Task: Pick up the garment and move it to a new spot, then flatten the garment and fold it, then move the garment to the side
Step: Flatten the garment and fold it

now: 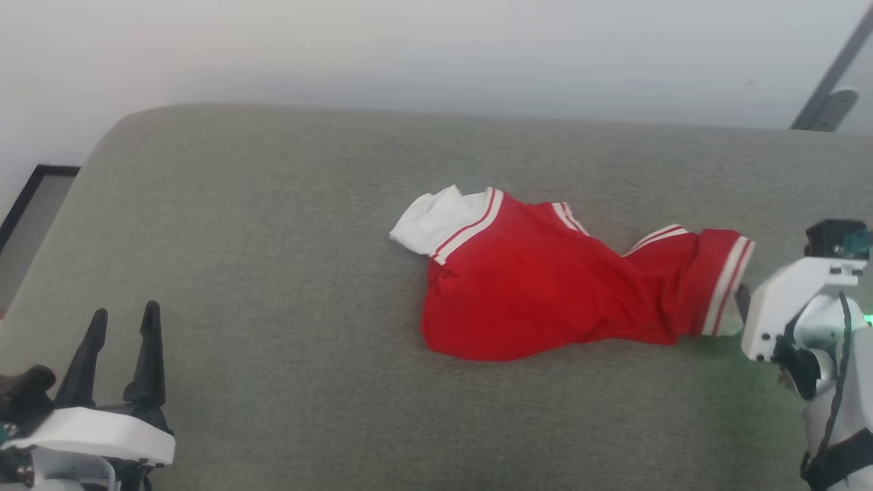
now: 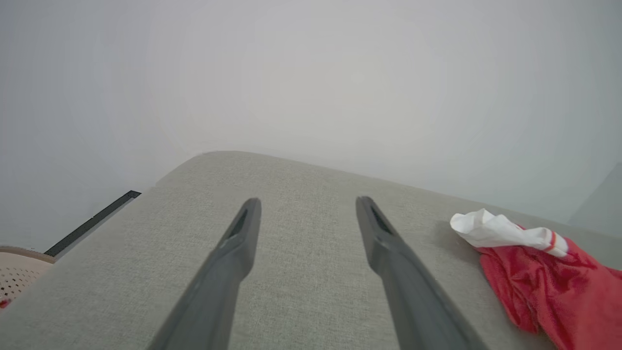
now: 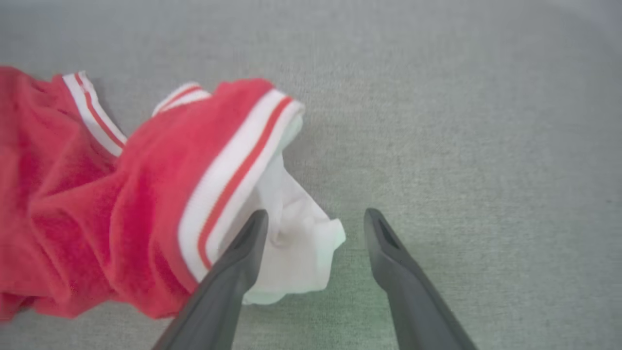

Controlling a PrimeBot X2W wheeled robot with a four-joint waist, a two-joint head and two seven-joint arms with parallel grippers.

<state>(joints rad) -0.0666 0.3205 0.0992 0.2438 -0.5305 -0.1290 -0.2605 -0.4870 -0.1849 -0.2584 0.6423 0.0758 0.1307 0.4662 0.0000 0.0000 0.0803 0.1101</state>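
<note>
Red garment [image 1: 545, 293] crumpled on grey upholstery [image 1: 273, 239], right jaws parted

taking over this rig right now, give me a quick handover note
Left gripper: open, holding nothing, over the grey cushion, well apart from the garment.
Right gripper: open, at the white sleeve on the garment's right end, not closed on it.
The garment lies crumpled in a heap mid-cushion, not lifted.
Done: nothing visibly finished; it is neither flat nor folded.
Left: grasp, move it, flatten, fold, move it aside.
</note>
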